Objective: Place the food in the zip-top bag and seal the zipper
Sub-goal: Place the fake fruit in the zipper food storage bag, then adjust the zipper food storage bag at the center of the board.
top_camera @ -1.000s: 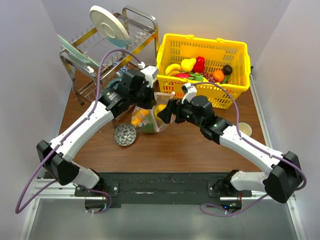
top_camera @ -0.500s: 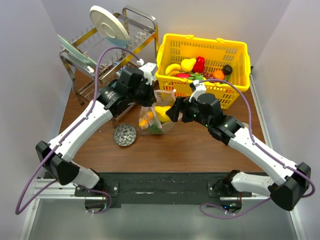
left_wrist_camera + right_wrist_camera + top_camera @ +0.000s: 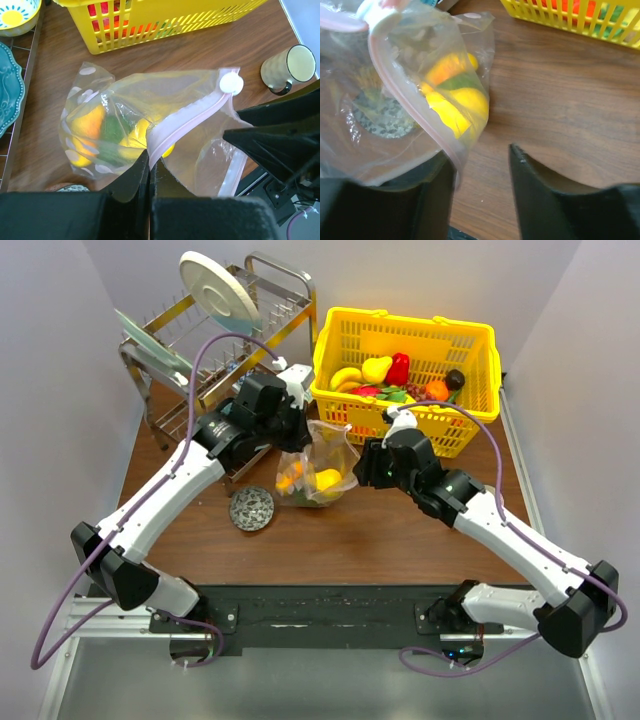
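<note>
The clear zip-top bag [image 3: 322, 462] hangs over the table's middle, holding yellow, orange and green food [image 3: 95, 127]. My left gripper [image 3: 150, 165] is shut on the pink zipper [image 3: 192, 120] at the bag's mouth. A white slider [image 3: 231, 83] sits at the strip's far end. My right gripper [image 3: 482, 160] stands open just right of the bag [image 3: 420, 100]. The bag's rim brushes its left finger [image 3: 437, 200], and only bare table shows between the jaws. A yellow piece [image 3: 457, 107] lies inside the bag. More food [image 3: 395, 375] fills the basket.
The yellow mesh basket [image 3: 480, 350] stands at the back right, close behind the bag. A dish rack [image 3: 200, 350] with plates is at the back left. A grey patterned round dish [image 3: 251, 508] lies left of the bag. A cup [image 3: 292, 67] stands on the right.
My right gripper has drawn back to the right from the bag's mouth, and its jaws have narrowed. The yellow piece it carried now lies inside the bag. The left gripper kept its hold.
</note>
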Controlling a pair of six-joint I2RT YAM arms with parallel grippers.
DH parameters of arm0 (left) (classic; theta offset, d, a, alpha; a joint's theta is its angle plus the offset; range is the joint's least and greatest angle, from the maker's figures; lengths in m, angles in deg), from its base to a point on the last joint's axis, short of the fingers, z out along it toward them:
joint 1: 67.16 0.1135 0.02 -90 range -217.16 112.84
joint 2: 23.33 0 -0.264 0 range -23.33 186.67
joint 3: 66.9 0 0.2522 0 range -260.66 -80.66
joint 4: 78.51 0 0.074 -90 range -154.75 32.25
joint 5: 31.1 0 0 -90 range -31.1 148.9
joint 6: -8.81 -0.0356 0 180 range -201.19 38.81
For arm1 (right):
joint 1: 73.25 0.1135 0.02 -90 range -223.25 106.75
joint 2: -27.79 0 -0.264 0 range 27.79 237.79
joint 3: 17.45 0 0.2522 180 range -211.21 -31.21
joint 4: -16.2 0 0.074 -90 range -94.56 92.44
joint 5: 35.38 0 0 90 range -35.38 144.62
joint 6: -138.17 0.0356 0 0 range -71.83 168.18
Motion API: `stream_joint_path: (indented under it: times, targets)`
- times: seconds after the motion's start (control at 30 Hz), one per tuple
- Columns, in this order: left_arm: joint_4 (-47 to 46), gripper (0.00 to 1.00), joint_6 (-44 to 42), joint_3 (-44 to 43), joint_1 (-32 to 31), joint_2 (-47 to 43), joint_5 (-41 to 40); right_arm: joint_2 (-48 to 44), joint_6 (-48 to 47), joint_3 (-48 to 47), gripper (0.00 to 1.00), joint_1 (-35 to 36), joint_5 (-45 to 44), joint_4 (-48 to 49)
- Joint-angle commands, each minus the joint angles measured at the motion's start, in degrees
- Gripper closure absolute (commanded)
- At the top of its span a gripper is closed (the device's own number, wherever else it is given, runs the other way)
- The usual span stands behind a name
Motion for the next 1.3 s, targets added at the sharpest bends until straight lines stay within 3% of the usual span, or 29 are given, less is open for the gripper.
stream_joint_path:
  times: [0.0, 0.07, 0.1, 0.17, 0.27, 0.4, 0.67, 0.97, 1.03, 1.07, 1.13, 1.17, 1.27]
  targets:
    - [-1.11, 1.00, -0.08, -2.62, 0.69, -1.06, 0.38, 2.16, -0.56, -2.50, 0.70, 0.18, 0.61, -0.14]
    - [-0.93, 1.00, -0.08, -2.53, 0.61, -0.80, 0.55, 2.43, -0.82, -5.65, 0.82, 0.27, 1.75, -0.67]
    - [-0.84, 1.00, -0.17, -2.53, 0.69, -0.45, 0.73, 2.51, -1.17, -7.50, 0.93, 0.27, 2.10, -2.24]
    - [-0.14, 1.00, 0.00, -2.53, 0.61, 0.25, 1.26, 2.34, -2.83, -14.41, 1.00, 0.27, 1.41, -4.35]
    - [-0.05, 1.00, 0.88, -2.27, 0.69, 2.01, 3.98, 2.69, -5.29, -24.08, 1.00, 0.27, 0.61, -8.92]
    - [0.47, 1.00, 1.59, -2.53, 0.61, 2.98, 6.88, 3.04, -7.50, -29.93, 1.00, 0.27, 0.52, -11.22]
    - [11.20, 1.00, -1.84, -15.18, 0.69, 2.19, -3.14, 4.89, -7.59, -22.74, 1.00, 0.27, -0.97, -12.01]
    - [4.61, 1.00, -0.26, -5.53, 0.69, 2.72, 4.60, 3.13, -6.45, -20.17, 1.00, 0.18, -1.24, -9.99]
    - [3.29, 1.00, -0.17, -4.65, 0.78, 2.37, 4.34, 3.83, -6.62, -20.43, 0.97, 0.09, -0.18, -10.25]
    - [3.11, 1.00, -0.17, -4.21, 0.69, 2.02, 3.81, 4.09, -6.62, -20.35, 0.88, 0.27, 0.08, -10.34]
    - [2.67, 1.00, -0.17, -3.94, 0.69, 1.84, 2.67, 4.53, -6.62, -20.17, 0.65, 0.18, 0.00, -10.51]
    - [2.58, 1.00, -0.26, -3.68, 0.69, 1.75, 2.23, 4.54, -6.62, -20.26, 0.45, 0.18, -0.26, -10.69]
    - [1.97, 1.00, -0.52, -2.63, 0.69, 2.01, 1.52, 4.27, -7.32, -22.10, 0.35, 0.01, -2.37, -11.92]
